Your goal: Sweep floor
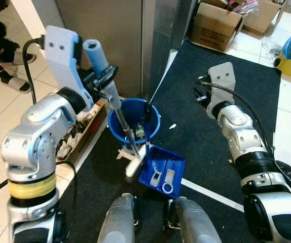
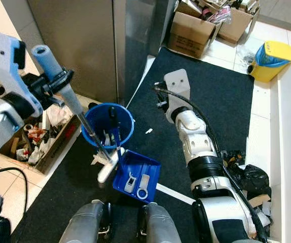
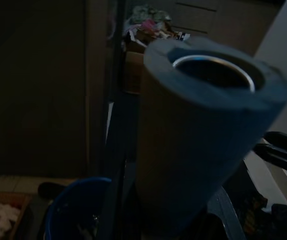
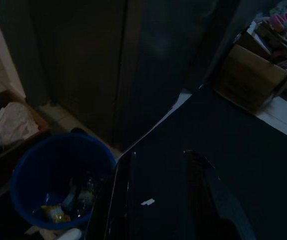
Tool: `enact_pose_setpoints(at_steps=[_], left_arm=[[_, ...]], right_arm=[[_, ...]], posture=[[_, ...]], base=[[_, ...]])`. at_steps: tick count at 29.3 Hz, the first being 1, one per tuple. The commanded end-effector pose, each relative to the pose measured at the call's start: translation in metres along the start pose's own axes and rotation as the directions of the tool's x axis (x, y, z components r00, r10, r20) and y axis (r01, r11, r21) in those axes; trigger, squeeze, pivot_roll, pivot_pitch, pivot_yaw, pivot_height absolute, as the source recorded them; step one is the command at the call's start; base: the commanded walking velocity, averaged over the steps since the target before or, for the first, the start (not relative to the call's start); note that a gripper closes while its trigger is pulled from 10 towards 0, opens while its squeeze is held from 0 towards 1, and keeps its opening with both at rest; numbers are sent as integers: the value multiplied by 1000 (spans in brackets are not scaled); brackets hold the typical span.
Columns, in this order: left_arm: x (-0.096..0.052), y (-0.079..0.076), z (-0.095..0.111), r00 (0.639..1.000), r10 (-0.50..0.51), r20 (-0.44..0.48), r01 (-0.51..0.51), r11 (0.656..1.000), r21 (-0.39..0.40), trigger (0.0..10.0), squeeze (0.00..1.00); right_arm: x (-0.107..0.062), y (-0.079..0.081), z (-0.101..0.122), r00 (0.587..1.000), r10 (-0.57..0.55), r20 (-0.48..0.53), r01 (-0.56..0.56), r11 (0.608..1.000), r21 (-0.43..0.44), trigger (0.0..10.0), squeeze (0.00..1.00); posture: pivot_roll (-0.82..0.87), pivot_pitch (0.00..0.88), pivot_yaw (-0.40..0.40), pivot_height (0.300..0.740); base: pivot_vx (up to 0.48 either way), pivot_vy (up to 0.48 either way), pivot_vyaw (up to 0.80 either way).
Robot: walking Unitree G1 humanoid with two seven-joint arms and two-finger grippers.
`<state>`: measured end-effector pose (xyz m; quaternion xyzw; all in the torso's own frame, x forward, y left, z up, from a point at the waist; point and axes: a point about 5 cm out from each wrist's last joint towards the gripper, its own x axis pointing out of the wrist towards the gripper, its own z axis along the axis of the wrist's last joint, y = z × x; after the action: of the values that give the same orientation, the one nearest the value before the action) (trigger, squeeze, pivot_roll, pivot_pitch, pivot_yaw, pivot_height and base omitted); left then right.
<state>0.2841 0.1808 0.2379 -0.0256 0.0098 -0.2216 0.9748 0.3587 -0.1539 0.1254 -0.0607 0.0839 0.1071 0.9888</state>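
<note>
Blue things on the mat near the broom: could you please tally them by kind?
Blue bucket: 1
Blue dustpan: 1
Broom with blue handle grip, held in the left claw: 1
Total: 3

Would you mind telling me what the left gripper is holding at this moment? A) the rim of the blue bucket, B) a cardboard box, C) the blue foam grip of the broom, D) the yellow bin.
C: the left gripper is closed around the broom handle's blue foam grip, and the handle runs down past the blue bucket toward the blue dustpan.
</note>
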Motion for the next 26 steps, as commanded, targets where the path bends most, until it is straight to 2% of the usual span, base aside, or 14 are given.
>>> enact_pose_setpoints(at_steps=[1,6,9,11,14,15,16,17,19,21,22,26], left_arm=[[0,-5,3,999,-37,8,37,999,-25,10000,0],[-3,-8,-2,998,-25,-57,26,1000,7,10000,0],[-7,-8,-3,996,8,-88,3,993,120,10000,0],[-11,-6,-4,990,30,-134,5,969,248,10000,0],[-19,-8,-4,984,-6,-178,52,965,258,10000,0],[-27,-14,-2,977,-72,-203,118,967,225,10000,0],[-27,-14,-2,977,-72,-203,118,967,225,10000,0],[-33,-23,-4,965,-148,-218,187,968,167,10000,0],[-35,-26,-5,959,-177,-221,211,968,137,10000,0],[-37,-39,-3,946,-272,-179,289,954,76,10000,0],[-36,-46,4,937,-331,-111,338,940,42,10000,0],[-35,-50,9,925,-374,-65,376,926,24,10000,0]], right_arm=[[0,-4,1,1000,-14,8,13,1000,17,10000,0],[-1,-7,-3,1000,-27,-1,27,1000,16,10000,0],[0,-6,-3,1000,-26,-3,26,1000,17,10000,0],[1,-4,-3,1000,-20,-5,20,1000,16,10000,0],[1,-3,-4,1000,-15,-7,15,1000,16,10000,0],[2,-3,-4,1000,-13,-9,13,1000,15,10000,0],[2,-3,-4,1000,-13,-9,13,1000,15,10000,0],[2,-3,-4,1000,-12,-11,12,1000,15,10000,0],[2,-3,-5,1000,-12,-12,12,1000,14,10000,0],[3,-4,-5,1000,-12,-14,13,1000,13,10000,0],[3,-4,-4,1000,-12,-14,12,1000,13,10000,0],[3,-3,-4,1000,-11,-13,11,1000,13,10000,0]], posture=[[116,59,-17,740],[120,64,-19,740],[125,67,-22,740],[125,67,-22,740],[135,71,-25,740],[142,73,-25,740],[142,73,-25,740],[145,74,-25,740],[146,74,-26,740],[147,76,-27,740],[145,76,-25,740],[137,75,-25,740]], base=[[0,0,0],[0,0,0],[0,0,0],[0,0,0],[0,0,0],[0,0,0],[0,0,0],[0,0,0],[0,0,0],[0,0,0],[0,0,0],[0,0,0]])
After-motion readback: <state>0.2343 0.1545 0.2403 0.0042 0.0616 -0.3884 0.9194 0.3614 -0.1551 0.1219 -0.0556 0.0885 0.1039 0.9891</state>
